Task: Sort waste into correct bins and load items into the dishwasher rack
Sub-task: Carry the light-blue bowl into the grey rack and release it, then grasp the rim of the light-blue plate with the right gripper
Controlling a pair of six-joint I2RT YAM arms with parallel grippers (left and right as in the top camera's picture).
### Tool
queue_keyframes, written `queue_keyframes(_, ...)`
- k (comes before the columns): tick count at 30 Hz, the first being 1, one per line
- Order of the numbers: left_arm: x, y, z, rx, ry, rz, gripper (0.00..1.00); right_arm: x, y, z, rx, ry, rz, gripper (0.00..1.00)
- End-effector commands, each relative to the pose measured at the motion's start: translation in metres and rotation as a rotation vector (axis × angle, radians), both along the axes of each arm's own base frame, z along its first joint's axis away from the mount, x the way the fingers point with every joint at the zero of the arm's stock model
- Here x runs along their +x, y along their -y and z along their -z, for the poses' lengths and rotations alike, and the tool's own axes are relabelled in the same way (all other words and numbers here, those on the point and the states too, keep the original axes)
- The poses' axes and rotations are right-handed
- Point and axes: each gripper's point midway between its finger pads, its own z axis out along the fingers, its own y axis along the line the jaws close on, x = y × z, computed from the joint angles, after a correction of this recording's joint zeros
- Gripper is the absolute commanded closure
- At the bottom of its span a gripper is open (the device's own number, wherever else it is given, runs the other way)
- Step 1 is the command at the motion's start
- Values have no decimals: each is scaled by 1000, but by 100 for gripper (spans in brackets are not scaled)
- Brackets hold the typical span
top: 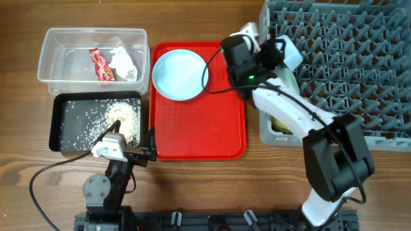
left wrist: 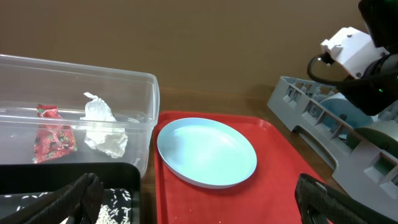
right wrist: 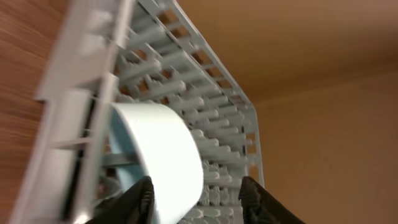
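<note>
While left claw [left wrist: 199,188], right claw [right wrist: 196,188] gape, smooth pale blue bowl [right wrist: 155,143] sits edgewise in pronged grey rack [right wrist: 205,74].

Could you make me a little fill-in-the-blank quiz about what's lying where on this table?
The red wrapper and white tissue lie in the ____ tub.
The crumbly scraps lie in the ____ bin.
The pale blue plate rests on the ____ serving tray.
Missing words: clear; black; red.
</note>
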Motion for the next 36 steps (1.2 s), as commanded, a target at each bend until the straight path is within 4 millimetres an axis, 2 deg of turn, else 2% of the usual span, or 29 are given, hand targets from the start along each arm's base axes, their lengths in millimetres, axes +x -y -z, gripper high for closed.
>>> queue_keyframes(1,0,2,2,-5,-4,8,0,-11,-32,-42,98,77,-105,48)
queue_keyframes(3,0,2,2,-5,-4,8,0,-18,-48,-50,152,88,-155,44)
queue_keyframes(4,0,2,2,-5,-4,8,0,-26,-63,-53,216,89,-197,38)
queue_keyframes(6,0,2,2,-5,-4,8,0,-40,-87,-48,347,66,-256,30)
queue_keyframes(9,0,2,2,-5,-4,8,0,-67,-136,-20,623,-94,-373,29)
queue_keyframes(12,0,2,2,-5,-4,8,0,-110,-194,16,1057,-377,-404,33)
queue_keyframes(14,0,2,2,-5,-4,8,0,-132,-218,29,1259,-516,-352,33)
queue_keyframes(15,0,2,2,-5,-4,8,0,-138,-224,35,1324,-555,-302,33)
queue_keyframes(17,0,2,2,-5,-4,8,0,-140,-222,49,1379,-563,-165,32)
queue_keyframes(19,0,2,2,-5,-4,8,0,-132,-212,69,1374,-515,-29,29)
queue_keyframes(23,0,2,2,-5,-4,8,0,-111,-189,102,1296,-451,64,29)
queue_keyframes(26,0,2,2,-5,-4,8,0,-94,-179,125,1319,-424,142,29)
queue_keyframes(29,0,2,2,-5,-4,8,0,-79,-180,148,1392,-427,194,36)
queue_keyframes(33,0,2,2,-5,-4,8,0,-77,-185,169,1448,-455,243,47)
queue_keyframes(36,0,2,2,-5,-4,8,0,-77,-182,173,1429,-452,248,50)
